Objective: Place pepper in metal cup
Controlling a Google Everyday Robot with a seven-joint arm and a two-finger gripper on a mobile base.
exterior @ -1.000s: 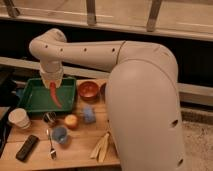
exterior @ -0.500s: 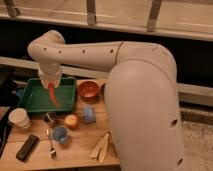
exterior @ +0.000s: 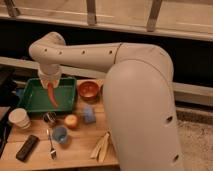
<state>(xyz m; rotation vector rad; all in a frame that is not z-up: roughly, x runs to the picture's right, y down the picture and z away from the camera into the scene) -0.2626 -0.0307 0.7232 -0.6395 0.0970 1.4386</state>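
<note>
**Pepper hangs over the green tray, metal cup waits near the table's left edge**

The robot's bulky white arm (exterior: 137, 100) fills the right side of the view and reaches across to the far-left part of the wooden table (exterior: 80, 152). A green tray (exterior: 34, 97) sits at the table's far-left corner. Just beside its right rim, along the far edge, stands an orange-brown bowl (exterior: 89, 90).

The gripper (exterior: 50, 82) hovers above the tray, pointing down, and is clamped on the top end of the pepper (exterior: 52, 96). The pepper dangles tip-down over the tray's floor, clear of the table.

Near the left edge a white paper cup (exterior: 20, 118) stands in front of the tray's near-left corner. The metal cup (exterior: 49, 118) is just in front of the tray's near rim — upright, dark inside, below the hanging pepper and apart from it.

Toward the table's middle lie a round orange fruit (exterior: 71, 121) and a small blue block (exterior: 89, 115). A blue cup (exterior: 60, 134) sits closer to the near edge. Along that near edge — left to right — are a black remote-like object (exterior: 27, 147), a fork (exterior: 51, 147) and a banana peel (exterior: 101, 146).
</note>
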